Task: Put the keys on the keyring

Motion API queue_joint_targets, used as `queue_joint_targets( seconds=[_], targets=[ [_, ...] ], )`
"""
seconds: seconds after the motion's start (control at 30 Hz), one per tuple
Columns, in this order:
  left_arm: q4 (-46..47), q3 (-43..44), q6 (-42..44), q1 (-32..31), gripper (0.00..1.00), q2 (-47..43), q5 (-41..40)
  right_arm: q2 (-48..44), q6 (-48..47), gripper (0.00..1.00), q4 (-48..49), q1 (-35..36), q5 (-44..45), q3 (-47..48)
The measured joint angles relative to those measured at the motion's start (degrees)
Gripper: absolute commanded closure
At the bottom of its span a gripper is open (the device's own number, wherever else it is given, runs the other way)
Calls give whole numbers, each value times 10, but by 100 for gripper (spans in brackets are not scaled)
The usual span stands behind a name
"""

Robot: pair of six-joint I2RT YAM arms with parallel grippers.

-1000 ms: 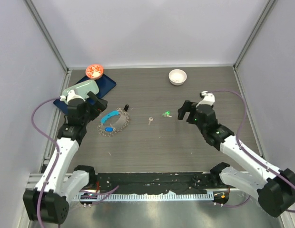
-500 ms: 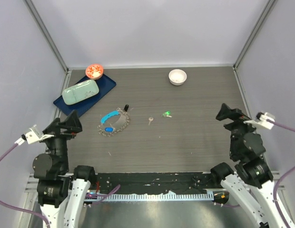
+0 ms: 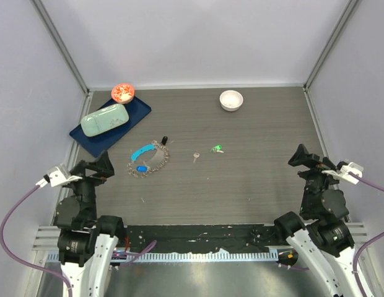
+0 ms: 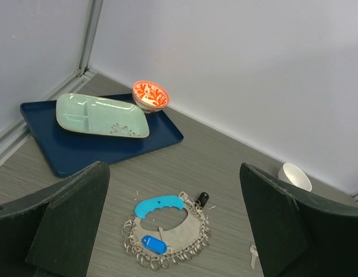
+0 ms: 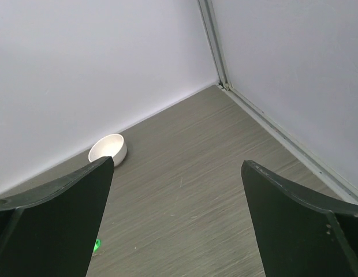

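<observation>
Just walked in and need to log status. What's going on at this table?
Neither arm is handling anything. The left gripper and right gripper are open and empty, held up near their bases. The keyring lies on the table with the blue key and black key at it; the silver key and green key lie loose to its right.
</observation>
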Motion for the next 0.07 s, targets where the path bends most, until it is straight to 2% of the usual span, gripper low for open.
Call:
queue_joint_targets(
  seconds=[0.07],
  targets=[
    [0, 0, 1, 0, 0, -4, 0, -3, -4, 0, 1, 0, 0, -3]
  ],
)
